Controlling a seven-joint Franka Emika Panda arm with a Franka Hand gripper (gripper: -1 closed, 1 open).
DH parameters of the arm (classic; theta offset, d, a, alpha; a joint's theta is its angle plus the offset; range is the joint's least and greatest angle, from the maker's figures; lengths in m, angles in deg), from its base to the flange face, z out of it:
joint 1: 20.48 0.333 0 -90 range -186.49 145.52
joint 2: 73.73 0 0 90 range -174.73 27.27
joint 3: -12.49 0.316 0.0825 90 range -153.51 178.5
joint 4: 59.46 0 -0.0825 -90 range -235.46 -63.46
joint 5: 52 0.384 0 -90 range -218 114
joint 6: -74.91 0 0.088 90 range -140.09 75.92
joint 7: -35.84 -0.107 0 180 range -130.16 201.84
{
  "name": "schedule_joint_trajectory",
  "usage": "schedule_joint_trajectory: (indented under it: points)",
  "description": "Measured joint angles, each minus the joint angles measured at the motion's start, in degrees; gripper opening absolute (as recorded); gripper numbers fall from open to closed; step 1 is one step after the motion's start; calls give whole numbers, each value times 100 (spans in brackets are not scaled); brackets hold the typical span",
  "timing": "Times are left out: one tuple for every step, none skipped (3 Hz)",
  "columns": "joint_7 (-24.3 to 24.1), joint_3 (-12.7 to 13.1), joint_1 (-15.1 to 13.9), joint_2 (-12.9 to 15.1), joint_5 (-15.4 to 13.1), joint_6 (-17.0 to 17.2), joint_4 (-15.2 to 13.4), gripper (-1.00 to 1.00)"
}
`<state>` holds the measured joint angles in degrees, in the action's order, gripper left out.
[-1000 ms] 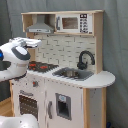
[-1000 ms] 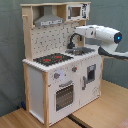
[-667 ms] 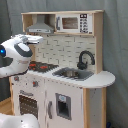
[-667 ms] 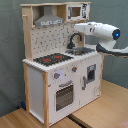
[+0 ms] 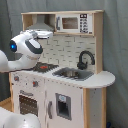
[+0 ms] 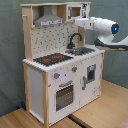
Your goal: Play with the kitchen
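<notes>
White arm (image 6: 102, 26) higher than before — nearer the kitchen (image 6: 60, 65) hood (image 6: 47, 20).

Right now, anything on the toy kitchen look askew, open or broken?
Nothing stands out. The kitchen stands upright, its oven door and lower cabinet door look closed, and the faucet is upright over the sink. The arm hangs near the upper cabinet.

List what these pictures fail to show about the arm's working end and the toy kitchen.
- Gripper: in the first exterior view it is small and blurry in front of the hood; in the second exterior view it blurs into the microwave cabinet.
- Sink basin contents: too small.
- Oven interior: behind door.
</notes>
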<state>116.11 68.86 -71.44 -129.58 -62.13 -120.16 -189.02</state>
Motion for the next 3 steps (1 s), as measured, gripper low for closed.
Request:
schedule_joint_trajectory:
  points:
    - [324, -79, -149, 408, 0, 3, 301, 100]
    - [641, -26, -330, 855, -4, 3, 497, 100]
    - [723, 360, -646, 1109, -4, 20, 639, 100]
